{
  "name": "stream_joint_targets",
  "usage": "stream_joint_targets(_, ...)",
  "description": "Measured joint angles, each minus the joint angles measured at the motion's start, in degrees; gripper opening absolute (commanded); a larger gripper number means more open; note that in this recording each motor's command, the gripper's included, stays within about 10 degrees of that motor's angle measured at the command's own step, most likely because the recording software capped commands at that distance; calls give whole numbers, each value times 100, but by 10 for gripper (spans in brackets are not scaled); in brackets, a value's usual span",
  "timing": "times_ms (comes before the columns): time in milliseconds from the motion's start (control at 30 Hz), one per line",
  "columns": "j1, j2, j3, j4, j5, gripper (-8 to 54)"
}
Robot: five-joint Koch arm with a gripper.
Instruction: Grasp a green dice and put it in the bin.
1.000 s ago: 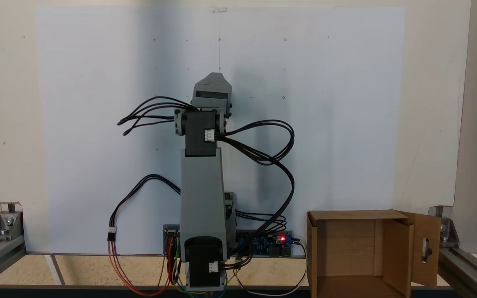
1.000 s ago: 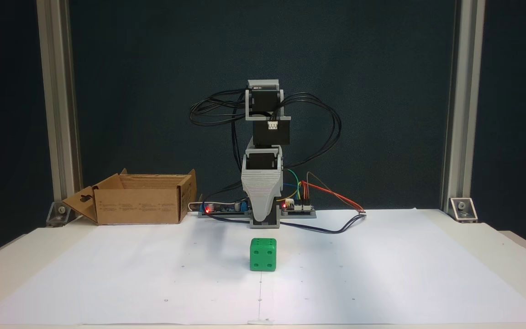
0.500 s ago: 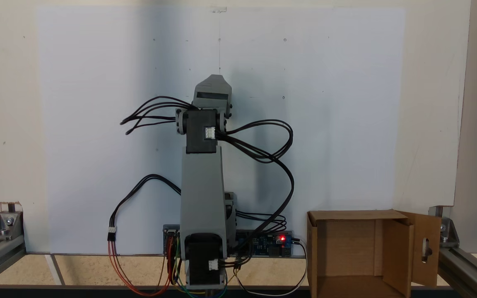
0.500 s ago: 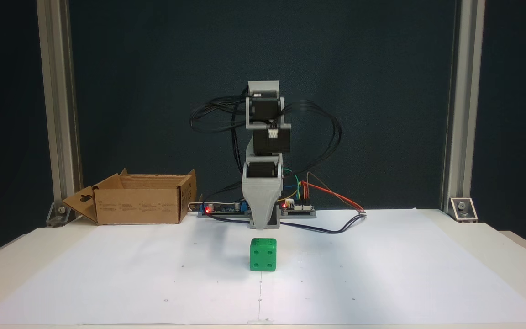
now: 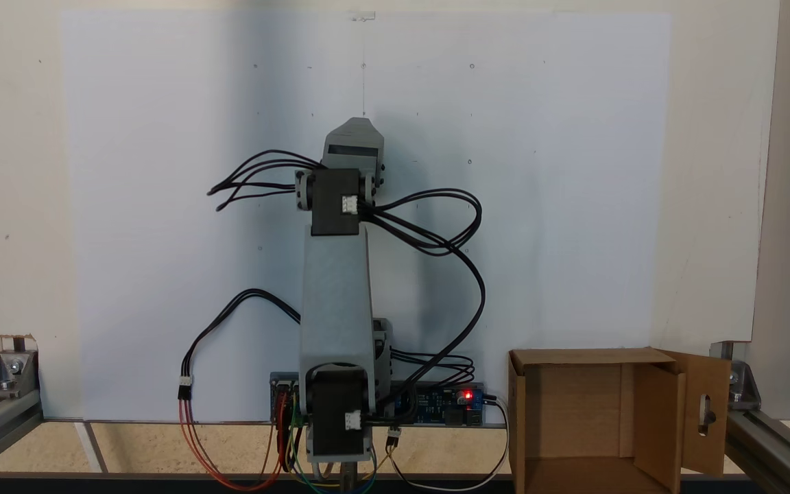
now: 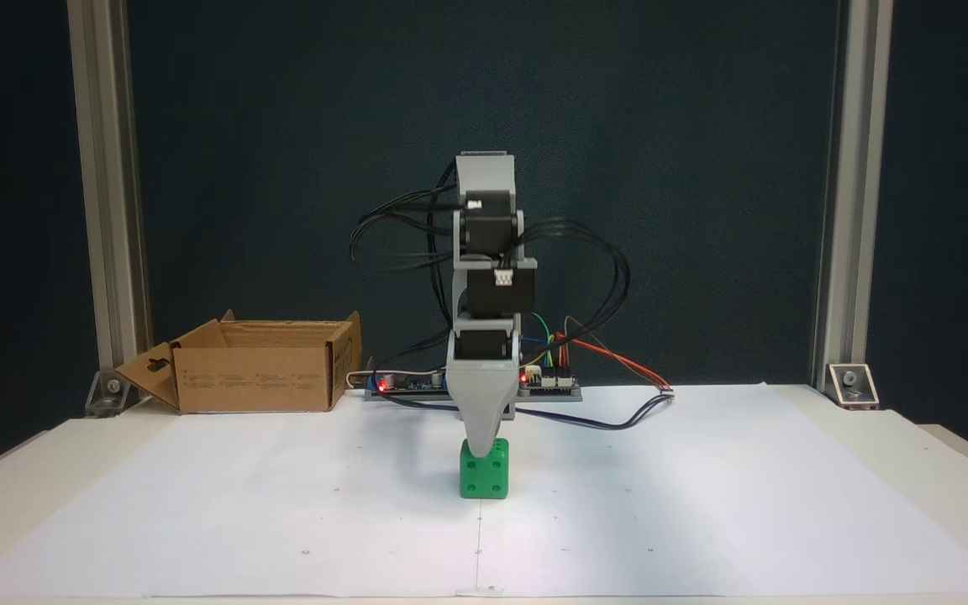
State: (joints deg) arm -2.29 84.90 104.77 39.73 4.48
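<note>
On the white paper sheet (image 6: pixel 702 504), roughly mid-table in a fixed view from the front, sits the green dice (image 6: pixel 485 476), flat on the sheet w/ pips facing the camera. The gripper (image 6: pixel 481 447) points down at a slight tilt, its grey tapered tip overlapping the dice's top edge. Only one grey jaw face shows from the front; the other, if behind it, is hidden; the jaws are partly open, but can't tell whether they actually touch the dice.

In a fixed view from above/behind, the arm (image 5: pixel 337 302) stretches away from its base over the sheet; the gripper (image 5: pixel 356 127) shows as a grey wedge at the far end. The arm covers the spot below it, so no dice seen there, and jaw gap can't be read here.

The bin (image 6: pixel 257 376) is a brown cardboard box, open on top, standing at the back left of the table in the front view, well apart from the dice; one flap w/ an oval slot hangs out to its left. From above/behind the bin (image 5: pixel 573 405) is at lower right, beside the electronics board (image 5: pixel 446 405) w/ a red LED lit. Black cables (image 6: pixel 593 260) loop around the upper arm.
</note>
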Motion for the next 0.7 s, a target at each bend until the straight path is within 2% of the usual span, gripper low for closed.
stream_joint_targets(233,0,-642,88,-448,0,433)
stream_joint_targets(433,0,-712,88,-615,0,428)
stream_joint_targets(700,0,-712,88,-615,0,325)
